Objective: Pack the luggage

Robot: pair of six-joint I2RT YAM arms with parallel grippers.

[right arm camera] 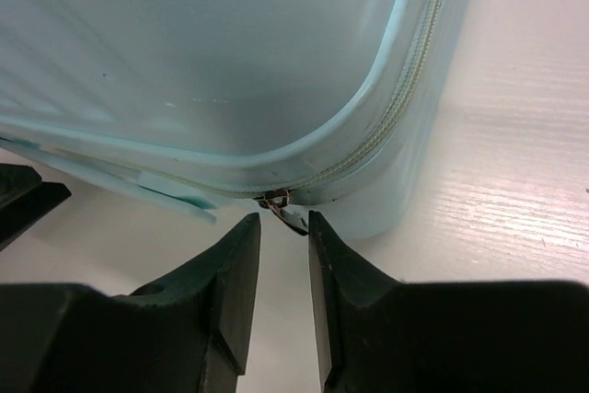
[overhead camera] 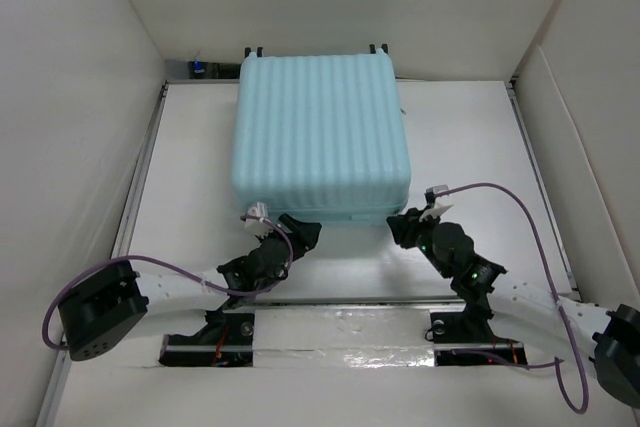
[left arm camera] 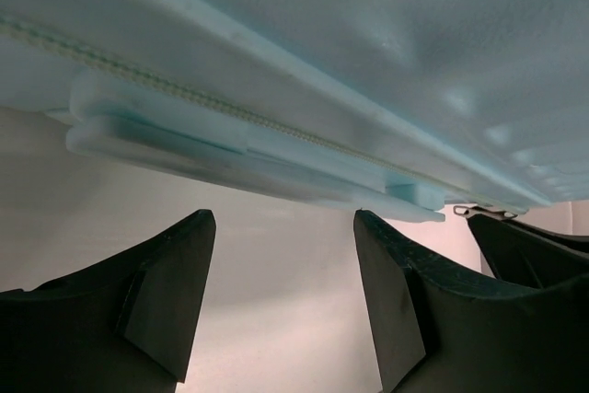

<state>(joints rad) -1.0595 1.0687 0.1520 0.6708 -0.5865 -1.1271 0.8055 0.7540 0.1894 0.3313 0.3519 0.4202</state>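
Left: black two-finger left gripper [overhead camera: 303, 234], fingers spread, nothing between them, tips just short of the case's near-left edge. In the wrist view, a moulded pale-blue carry handle [left arm camera: 230, 158] lies flat along the side wall, directly ahead of the open gap.

Centre: large pale aqua-blue ribbed hard-shell luggage [overhead camera: 320, 132], lying flat with the lid down on the white table [overhead camera: 470, 147], toward the far side. A cream zip seam [right arm camera: 405, 108] rounds the near-right corner.

Right: right gripper [overhead camera: 402, 224], fingers narrowly parted, clasping nothing. A small metal zipper pull [right arm camera: 281, 204] sits at the mouth of the gap; cannot tell whether it touches.

Handling, judged: the shell is stiff, smooth and probably slippery, and too broad for either gripper to span. Weight unknown. Likely holds are the carry handle, the lid's edge, or the pull tab, which is small and loose and needs an exact pinch. Raising the lid probably wants both arms.
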